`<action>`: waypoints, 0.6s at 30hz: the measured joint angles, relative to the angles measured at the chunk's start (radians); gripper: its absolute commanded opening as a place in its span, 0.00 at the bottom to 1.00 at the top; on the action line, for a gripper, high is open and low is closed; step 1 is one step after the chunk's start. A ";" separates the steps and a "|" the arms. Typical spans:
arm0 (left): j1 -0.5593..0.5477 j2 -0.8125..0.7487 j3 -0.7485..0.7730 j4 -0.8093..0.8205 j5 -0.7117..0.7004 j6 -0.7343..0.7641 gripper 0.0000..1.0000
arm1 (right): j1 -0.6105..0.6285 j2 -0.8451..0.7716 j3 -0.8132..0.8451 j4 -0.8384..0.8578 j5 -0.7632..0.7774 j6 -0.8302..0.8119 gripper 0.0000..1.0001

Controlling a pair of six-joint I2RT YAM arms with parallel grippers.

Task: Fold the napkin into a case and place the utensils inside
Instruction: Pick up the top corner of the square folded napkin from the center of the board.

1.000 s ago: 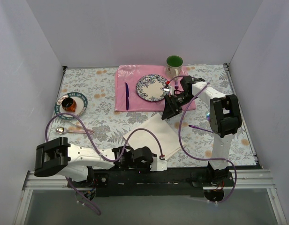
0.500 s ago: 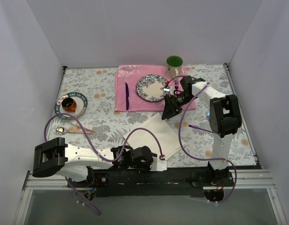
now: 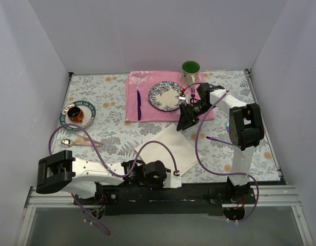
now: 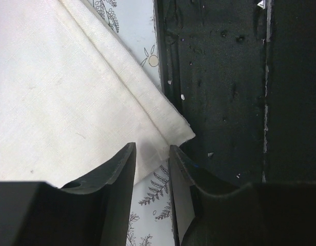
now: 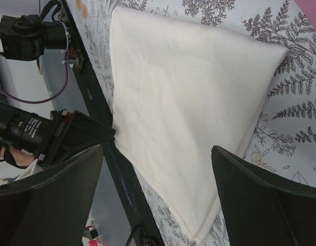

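Hardly anything shifts since a second ago; only the left arm (image 3: 91, 171) nudges a hair. One napkin (image 3: 171, 148), folded, lies between the two grippers, its near corner just over the black rail (image 4: 219, 77). One spoon (image 3: 71, 143) sits well apart at left. Left gripper (image 4: 153, 149) lies low at that near corner, jaws narrow, nothing visibly pinched. Right gripper (image 5: 155, 154) hovers over the napkin's far end, jaws wide, empty.

Matt, finely woven cloth napkin (image 4: 60, 87)
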 measured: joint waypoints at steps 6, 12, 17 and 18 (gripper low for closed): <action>0.000 0.053 0.006 0.014 0.000 0.000 0.29 | 0.000 0.002 0.001 0.000 0.000 0.000 0.95; 0.000 0.056 0.006 0.018 -0.011 0.001 0.25 | 0.000 0.003 0.001 -0.001 0.000 0.000 0.96; 0.000 0.030 0.006 0.007 -0.024 0.004 0.20 | 0.000 0.004 0.001 -0.001 -0.005 -0.001 0.96; 0.000 0.021 0.007 0.003 -0.026 0.004 0.20 | 0.000 0.005 0.001 -0.001 -0.008 -0.001 0.96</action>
